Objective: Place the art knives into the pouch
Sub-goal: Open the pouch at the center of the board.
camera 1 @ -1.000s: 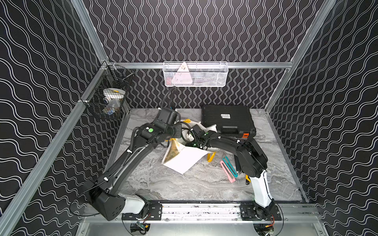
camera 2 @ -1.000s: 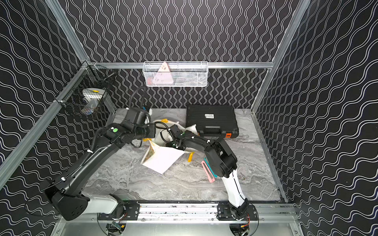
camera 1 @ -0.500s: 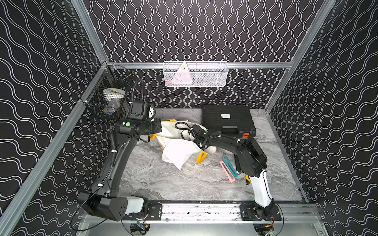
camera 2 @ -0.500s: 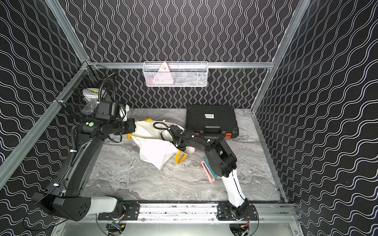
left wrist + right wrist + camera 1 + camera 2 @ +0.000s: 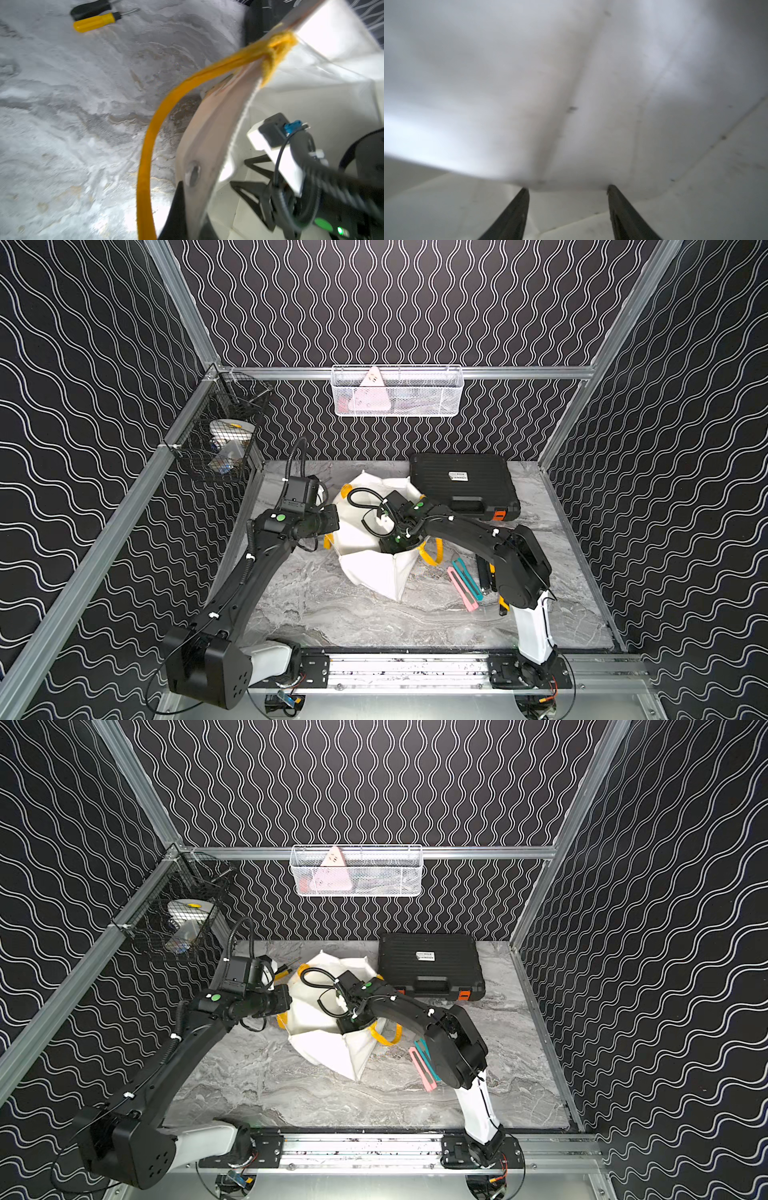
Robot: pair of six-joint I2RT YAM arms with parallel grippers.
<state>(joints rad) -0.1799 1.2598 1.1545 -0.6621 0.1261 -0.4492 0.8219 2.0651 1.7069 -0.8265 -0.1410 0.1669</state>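
**A:** We start at our left gripper [image 5: 192, 209]. It is clenched on the rim of the pouch [image 5: 374, 572], with the white wall pinched between its fingers [image 5: 176, 203]. A yellow handle [image 5: 149, 145] loops out just beside the pinch.

**B:** Agreed. Our right gripper [image 5: 568, 188] reaches down through the pouch's open mouth. Its jaws are spread with nothing between them, and the tips meet a fold of the white lining.

**A:** And the pouch itself?

**B:** In both top views we see it on the table [image 5: 353, 622] between our arms, mouth upward, just beside the black hard case [image 5: 461, 485].

**A:** A pink cutter [image 5: 461, 589] and a teal cutter [image 5: 468, 579] lie side by side on the table next to our right arm, outside the pouch.

**B:** We cannot tell whether either of them is the art knife.

**A:** A yellow-handled screwdriver [image 5: 94, 21] lies beyond the pouch, on the left arm's side.
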